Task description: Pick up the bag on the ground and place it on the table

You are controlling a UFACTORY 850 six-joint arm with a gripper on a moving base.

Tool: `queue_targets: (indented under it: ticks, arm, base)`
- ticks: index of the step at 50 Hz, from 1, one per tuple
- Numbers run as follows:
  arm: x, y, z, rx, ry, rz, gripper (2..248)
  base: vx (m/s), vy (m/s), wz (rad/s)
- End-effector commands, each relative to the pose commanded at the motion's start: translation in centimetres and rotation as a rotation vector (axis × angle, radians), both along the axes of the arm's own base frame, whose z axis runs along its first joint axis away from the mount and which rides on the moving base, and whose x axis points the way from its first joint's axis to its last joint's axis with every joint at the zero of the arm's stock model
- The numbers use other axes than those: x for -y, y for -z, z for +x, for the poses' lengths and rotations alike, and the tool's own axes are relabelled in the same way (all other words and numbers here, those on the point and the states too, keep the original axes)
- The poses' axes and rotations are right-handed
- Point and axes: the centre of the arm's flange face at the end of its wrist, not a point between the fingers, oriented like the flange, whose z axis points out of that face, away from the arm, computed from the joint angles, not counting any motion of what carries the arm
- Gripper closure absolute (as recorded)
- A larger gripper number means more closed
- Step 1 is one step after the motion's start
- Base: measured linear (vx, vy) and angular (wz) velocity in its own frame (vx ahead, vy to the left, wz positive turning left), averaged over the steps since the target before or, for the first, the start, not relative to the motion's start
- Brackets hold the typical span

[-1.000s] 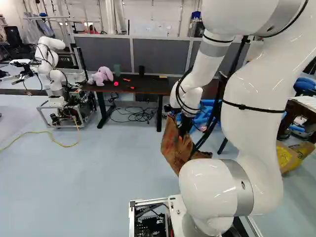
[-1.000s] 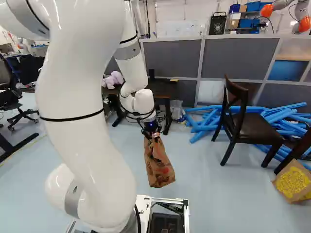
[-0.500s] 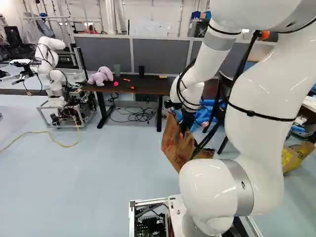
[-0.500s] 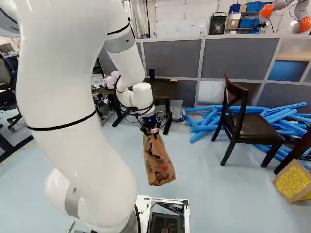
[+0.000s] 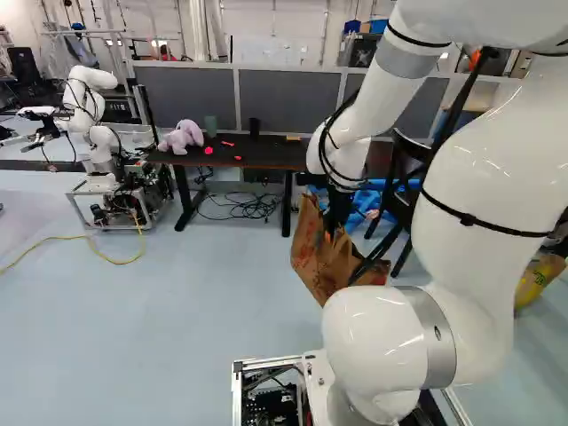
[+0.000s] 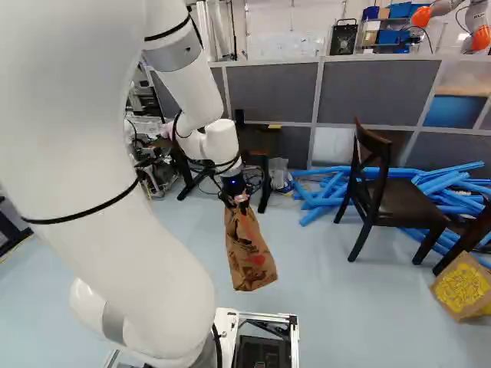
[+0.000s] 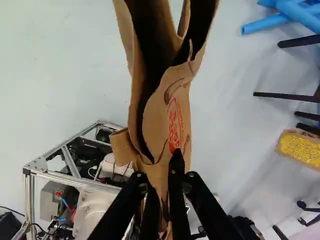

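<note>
claw [image 6: 242, 203] found grasping the brown paper bag [image 6: 251, 259]. bag hangs from it, on the near side of the dark table [image 5: 271, 156] and left of the chair [image 6: 405, 202]. purple stuffed toy [image 5: 181, 136] noted at the table's left.

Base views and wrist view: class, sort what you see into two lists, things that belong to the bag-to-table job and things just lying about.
Part of the job:
- brown paper bag, gripped
- gripper
- dark table, probably the goal

Just lying about:
- purple plush toy
- blue tubes
- dark chair
- yellow cable
</note>
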Motion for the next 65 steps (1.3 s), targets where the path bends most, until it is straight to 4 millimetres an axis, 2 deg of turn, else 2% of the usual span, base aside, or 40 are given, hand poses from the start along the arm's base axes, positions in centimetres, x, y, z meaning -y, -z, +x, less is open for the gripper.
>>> queue_targets:
  ticks: [33,65]
  arm:
    - [-1.0,-4.7,-1.1,0.004,0.091,0.067,229]
    - [-1.4,-9.4,-1.2,0.064,0.087,0.073,229]
  base:
    - [0.000,0.000,0.000]
    - [0.000,0.000,0.000]
